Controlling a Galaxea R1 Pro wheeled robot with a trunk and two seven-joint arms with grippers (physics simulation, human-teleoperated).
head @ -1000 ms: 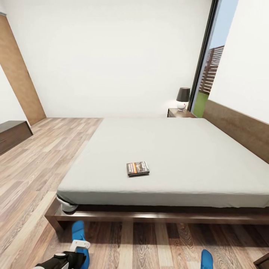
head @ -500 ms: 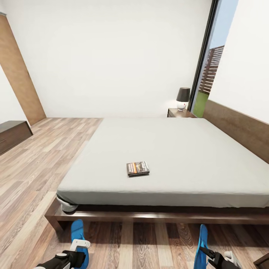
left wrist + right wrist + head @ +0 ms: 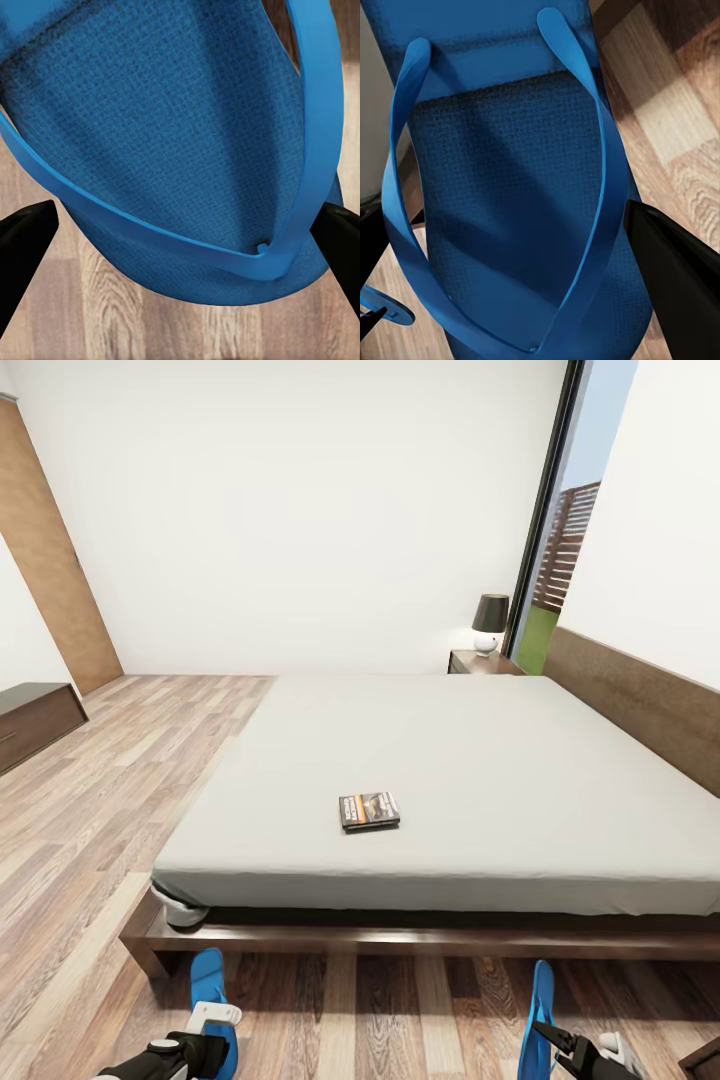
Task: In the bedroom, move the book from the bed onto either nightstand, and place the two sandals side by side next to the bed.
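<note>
The book [image 3: 369, 811] lies flat on the grey mattress of the bed [image 3: 470, 760], near its foot edge. One blue sandal [image 3: 208, 982] [image 3: 172, 135] is up off the floor by the bed's left foot corner. My left gripper [image 3: 214, 1028] [image 3: 187, 225] holds it, with a black finger on each side. The other sandal [image 3: 540, 1010] [image 3: 510, 202] is raised off the floor and turned on edge, and my right gripper [image 3: 553, 1041] [image 3: 502, 225] is shut on it. A nightstand [image 3: 482, 661] stands at the bed's far right corner.
A lamp [image 3: 489, 622] sits on the nightstand by the tall window [image 3: 560, 540]. A long low dark cabinet [image 3: 35, 722] stands at the left wall, near the tan door [image 3: 50, 560]. A dark wooden corner [image 3: 706, 1060] shows at the lower right.
Over the last second my right gripper has come up into the head view with the right sandal lifted and turned on edge. The left gripper and its sandal have stayed put.
</note>
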